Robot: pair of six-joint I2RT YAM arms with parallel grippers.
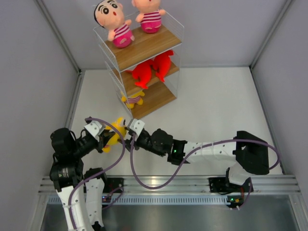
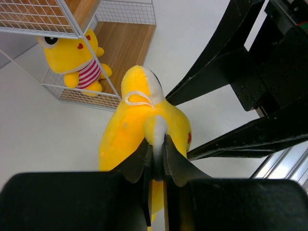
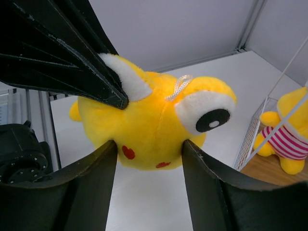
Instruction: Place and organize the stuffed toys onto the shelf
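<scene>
A yellow figure [image 1: 116, 129] hangs above the table between both grippers, in front of the shelf [image 1: 149, 44]. My left gripper [image 1: 107, 137] is shut on a white patch of it [image 2: 139, 120]. My right gripper [image 1: 129, 131] is closing on its head from both sides [image 3: 154, 120]. On the shelf, two boy dolls [image 1: 113, 21] [image 1: 150, 17] sit on the top board. Two red sharks [image 1: 142, 74] [image 1: 162, 62] lie on the middle board. The other yellow figure [image 1: 134, 99] sits on the bottom board; it also shows in the left wrist view [image 2: 77, 57] and the right wrist view [image 3: 286, 134].
Grey enclosure walls stand left, right and behind the white table. A metal rail [image 1: 168, 185] runs along the near edge with both arm bases. Purple cables [image 1: 130, 163] loop between the arms. The shelf's wire frame [image 2: 86, 96] is close beside the held toy.
</scene>
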